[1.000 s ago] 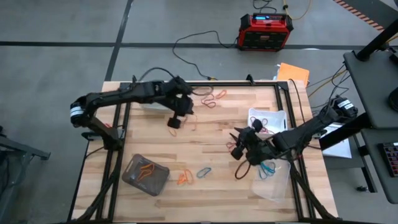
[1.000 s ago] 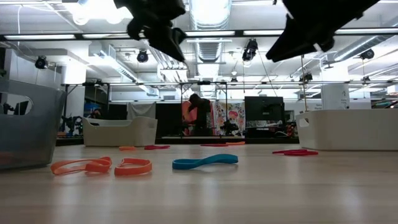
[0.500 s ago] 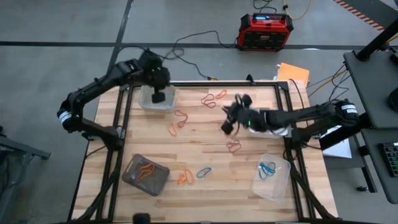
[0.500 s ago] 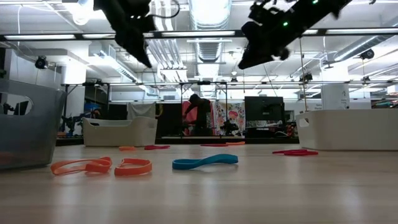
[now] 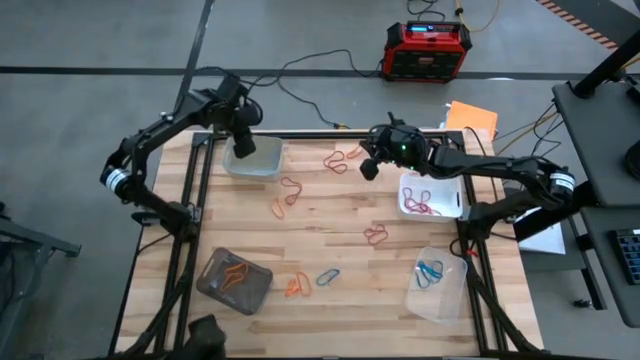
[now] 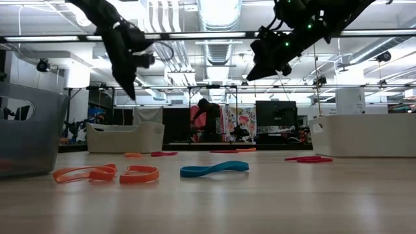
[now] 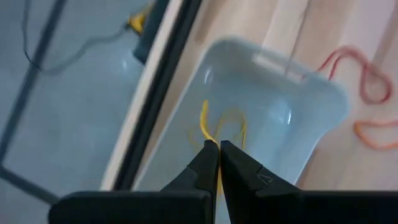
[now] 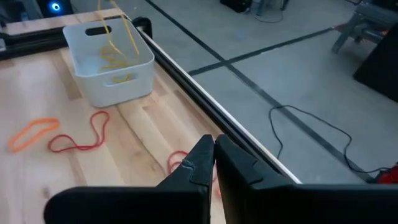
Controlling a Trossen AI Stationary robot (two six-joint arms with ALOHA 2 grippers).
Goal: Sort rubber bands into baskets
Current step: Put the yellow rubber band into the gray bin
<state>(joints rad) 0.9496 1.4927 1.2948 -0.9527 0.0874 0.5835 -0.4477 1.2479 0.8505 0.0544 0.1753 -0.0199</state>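
My left gripper (image 5: 243, 150) hangs over the clear basket (image 5: 256, 160) at the table's far left, shut on a yellow rubber band (image 8: 121, 31). Yellow bands (image 8: 118, 65) lie inside that basket. My right gripper (image 5: 368, 168) is shut and holds nothing, up in the air near the far edge, between loose red bands (image 5: 343, 158) and the white basket (image 5: 445, 190), which holds red bands. A grey-brown basket (image 5: 233, 281) at the near left holds orange bands. A clear basket (image 5: 437, 286) at the near right holds blue ones. My left gripper pinches the yellow band's upper end (image 7: 207, 132) between its two fingertips, which slant steeply down from above. The band hangs slack below the fingers, over the clear basket's opening. Whether its lower end touches the basket's floor I cannot tell.
Loose bands lie on the wood: red (image 5: 290, 187), orange (image 5: 279, 207), red (image 5: 376, 235), orange (image 5: 297, 287) and blue (image 5: 328, 276). A red-and-black box (image 5: 427, 50) and black cables lie on the floor beyond the far edge. Dark frame rails run along the table's sides.
My left gripper has swung from the table's middle toward the far left corner and now hangs over the clear basket. My right gripper has risen from beside the near-right clear basket and travelled toward the far edge, past the white basket. The bands on the table have stayed put.
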